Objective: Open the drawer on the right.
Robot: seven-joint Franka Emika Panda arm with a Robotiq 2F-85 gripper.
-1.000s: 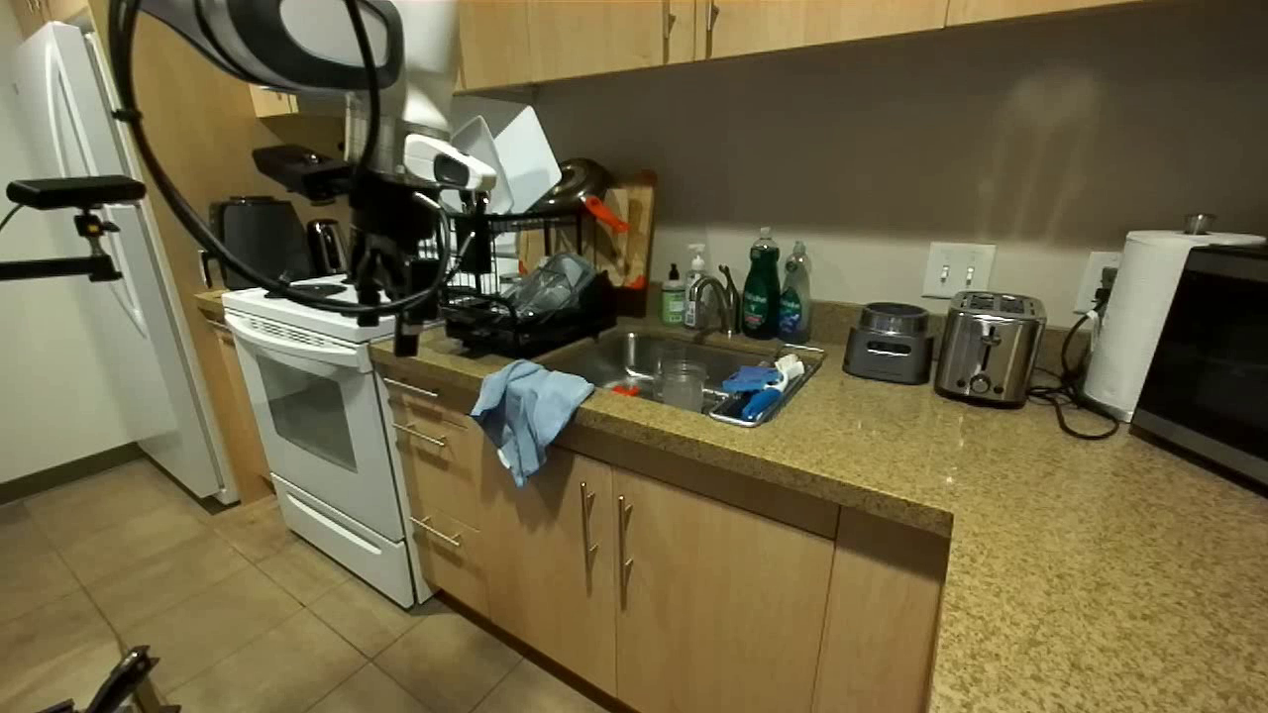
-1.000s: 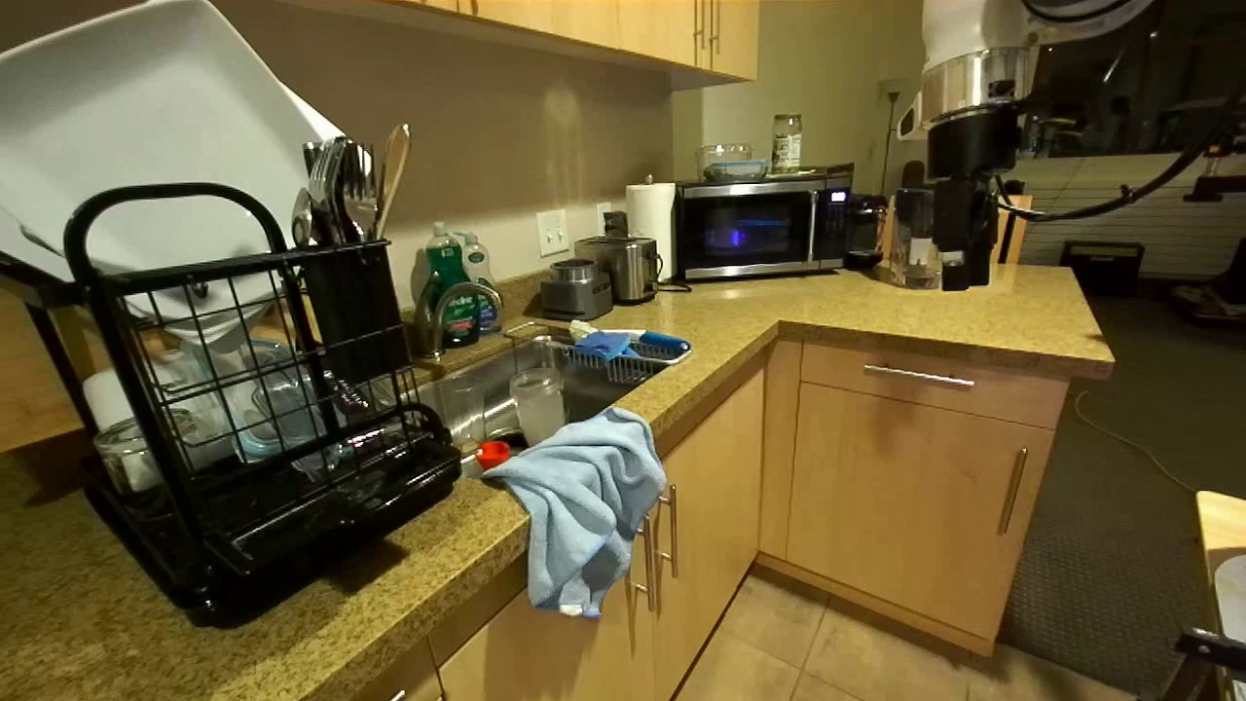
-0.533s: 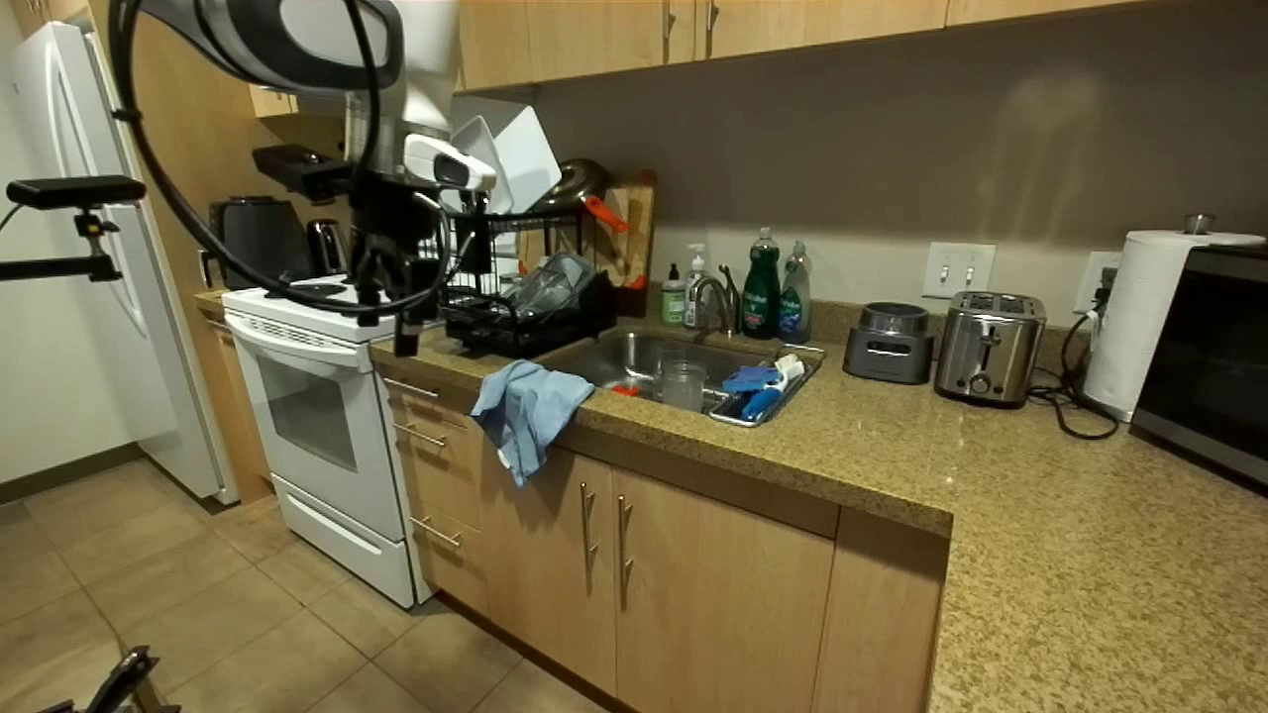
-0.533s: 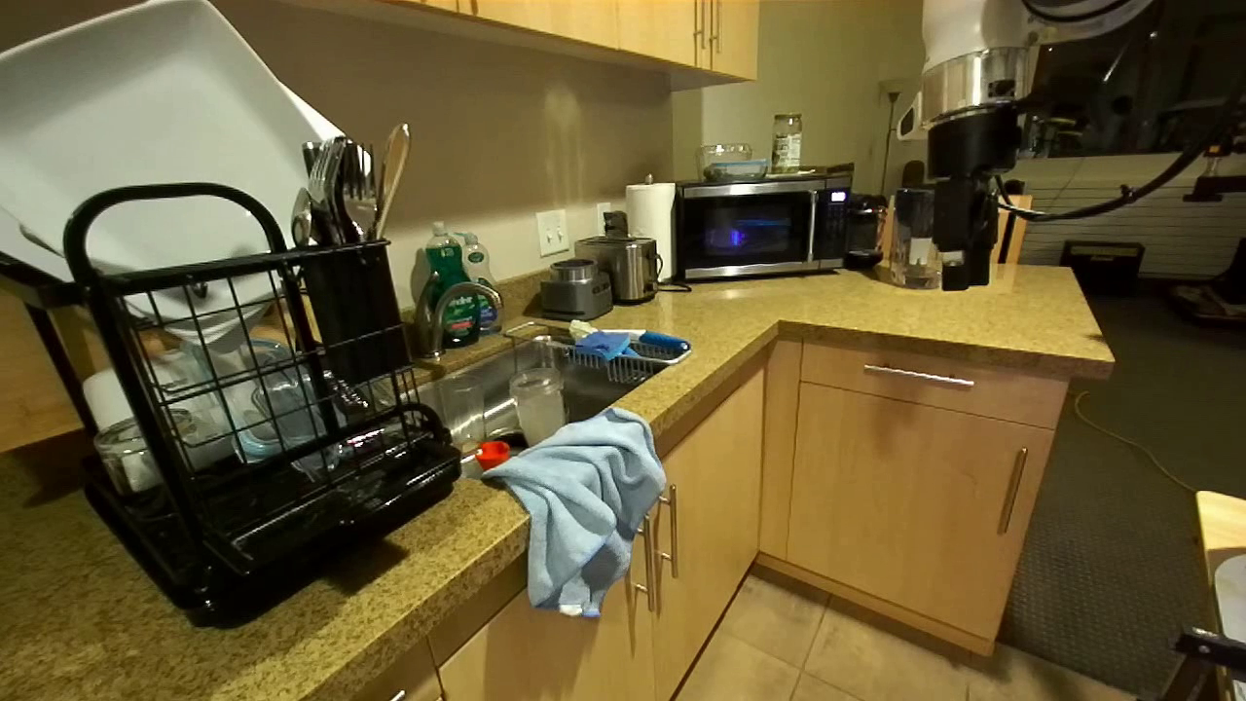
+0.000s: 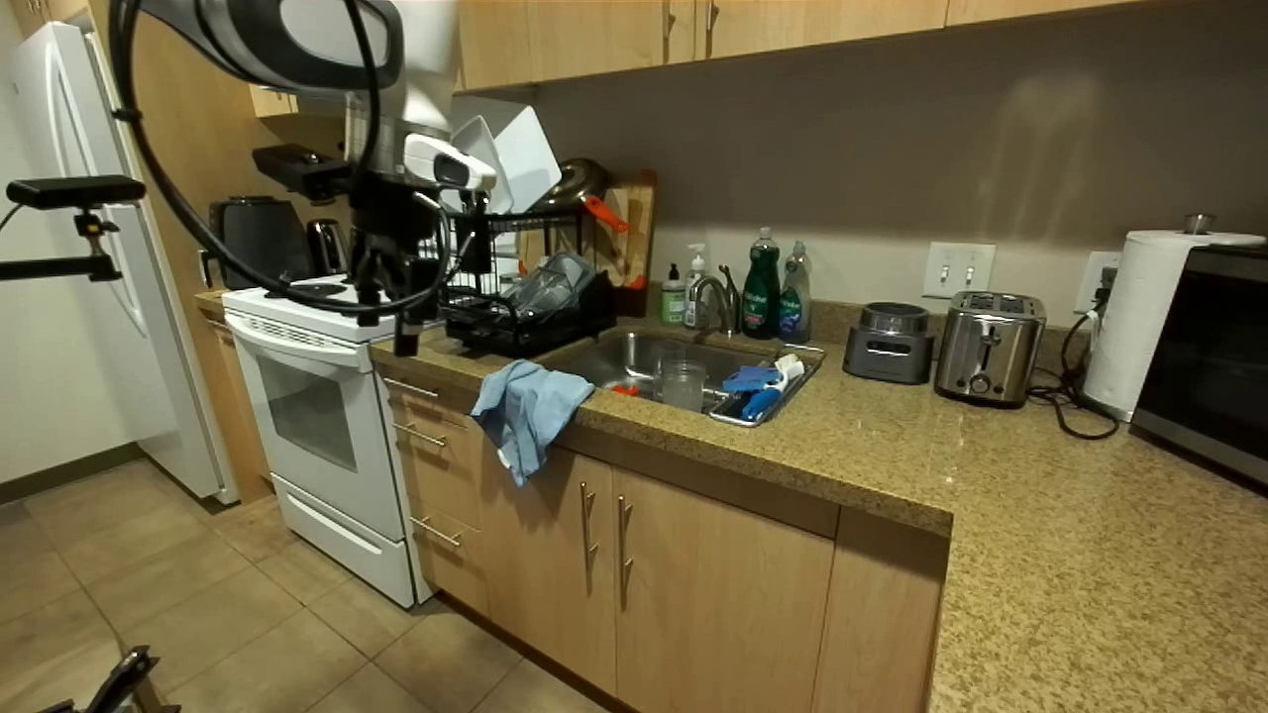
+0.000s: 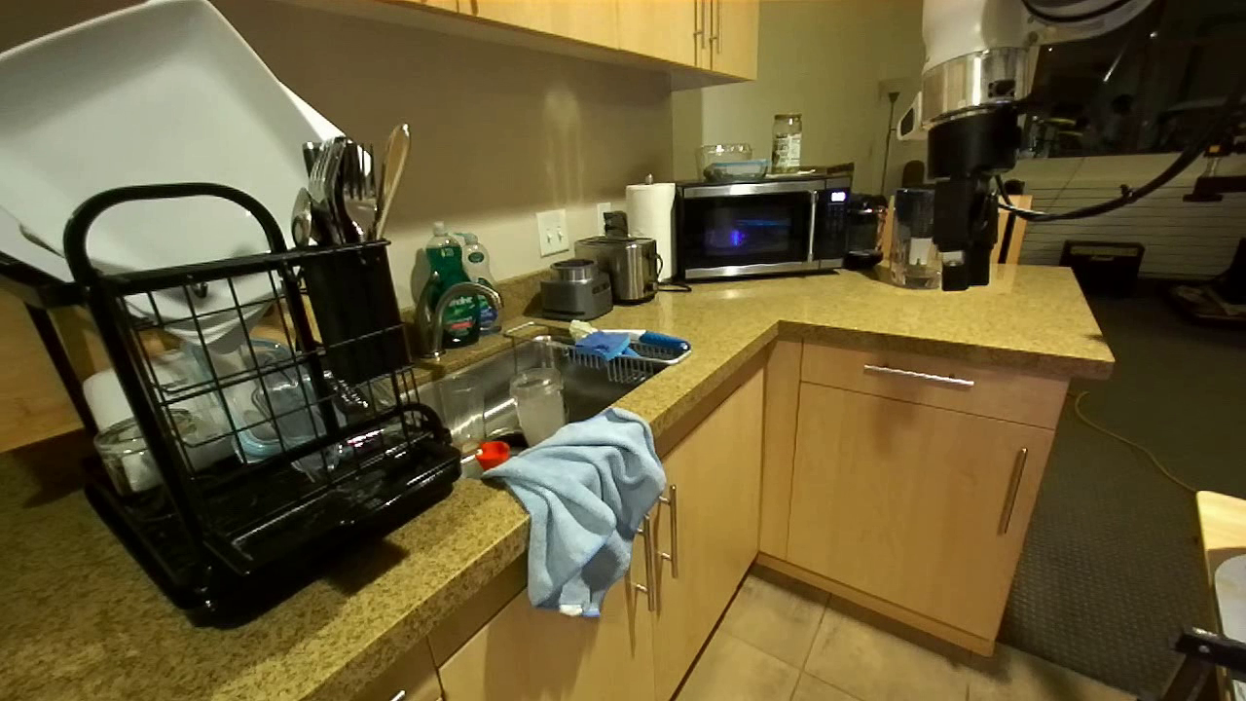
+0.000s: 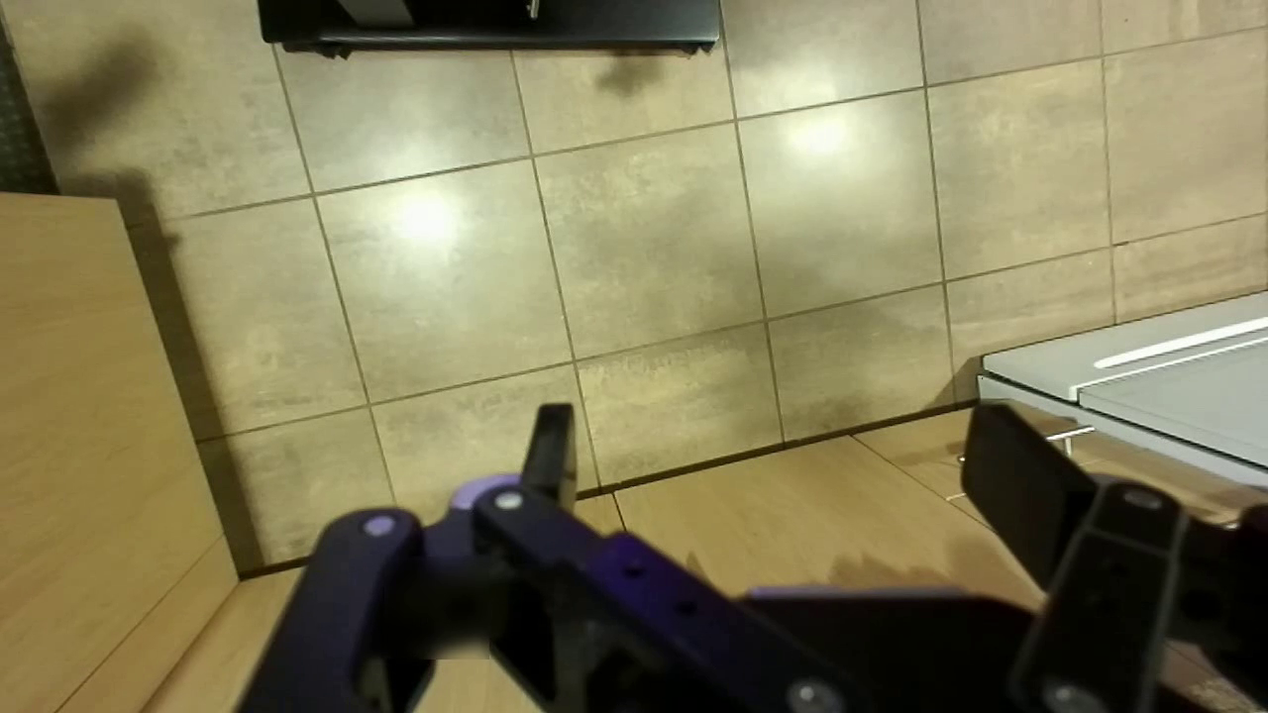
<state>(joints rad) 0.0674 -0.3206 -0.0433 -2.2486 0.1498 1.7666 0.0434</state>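
Drawer [image 6: 925, 391]: light wood, wide, shallow, flat-fronted; located in an exterior view under the stretch of speckled surface [image 6: 1012, 304] set at an angle to the sink side, directly above a cabinet door [image 6: 905, 497]. A slim metal handle [image 6: 918, 375] is fitted across the front, which is seen closed.

Tool [image 7: 778, 456]: black; released, its fingers [image 7: 548, 456] parted widely in the wrist view. Held in the air, apart from the handle; floor tiles [image 7: 654, 228] are seen beyond.

Sink [image 5: 634, 349]: stainless, let into the surface; a clear container [image 5: 684, 386] is held in it.

Blue cloth [image 6: 589, 506]: draped over the surface edge, shown in both exterior views.

Dish rack [image 6: 321, 535]: black; loaded with white plates [image 6: 127, 127], tilted, and cutlery [image 6: 346, 190], upright.

Also carried on the surface: two soap bottles [image 5: 761, 292], a toaster [image 5: 991, 352], a paper roll [image 5: 1139, 322], a microwave [image 6: 750, 234].

White oven [image 5: 307, 406]: placed on the floor, well apart from the drawer.
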